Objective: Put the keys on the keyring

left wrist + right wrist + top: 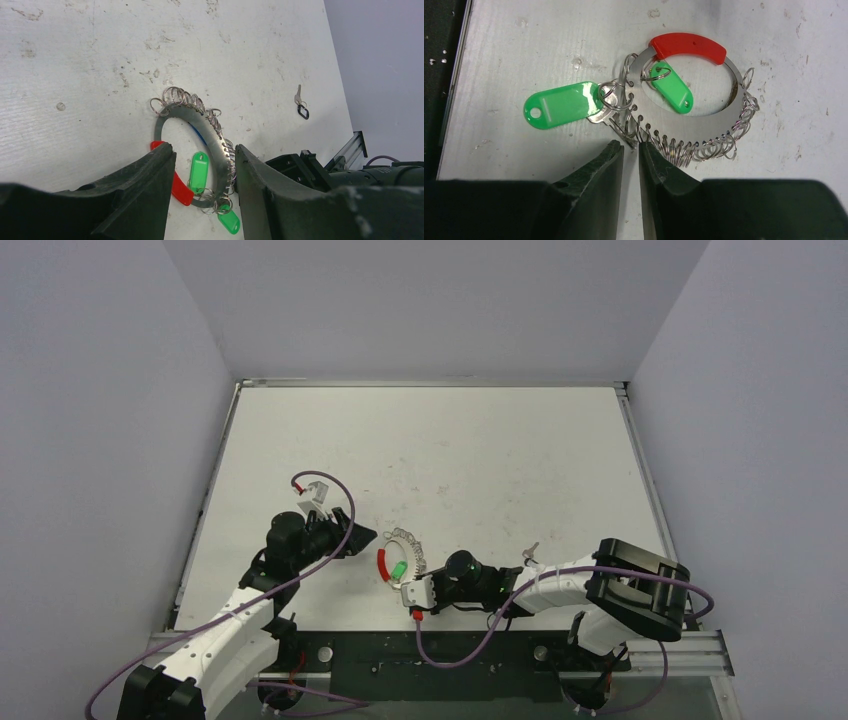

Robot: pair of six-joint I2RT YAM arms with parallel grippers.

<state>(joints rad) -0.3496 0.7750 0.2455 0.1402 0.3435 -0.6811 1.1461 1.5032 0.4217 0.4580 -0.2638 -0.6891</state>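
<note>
From above, we see the keyring point(402, 558) lying flat on the table point(450, 460) near its front edge. The left gripper point(358, 538) is raised and the right gripper point(412, 592) sits low, on either side of it. A loose key point(530, 552) lies well apart to the right, beside the right forearm. We judge the step in hand to be working a key onto one of the small rings, with the loose key not yet collected. The wide far part of the table offers room to drag the work away from the front rail.

In the left wrist view, the left gripper point(204, 150) has its jaws apart, held above and to the left of the keyring point(216, 144). The red section point(179, 189) runs behind one finger, but nothing touches. The loose key point(298, 95) sits far off towards the table's corner.

In the right wrist view, the right gripper point(630, 146) shows only a narrow slit between its jaws. Its tips are at the small rings point(674, 147), just beside the tagged key point(561, 105). We cannot tell whether they pinch the wire. The next move calls for a fine grip on thin wire while the left arm steadies the band. The dark table edge lies close behind the green tag, leaving little room on that side.
</note>
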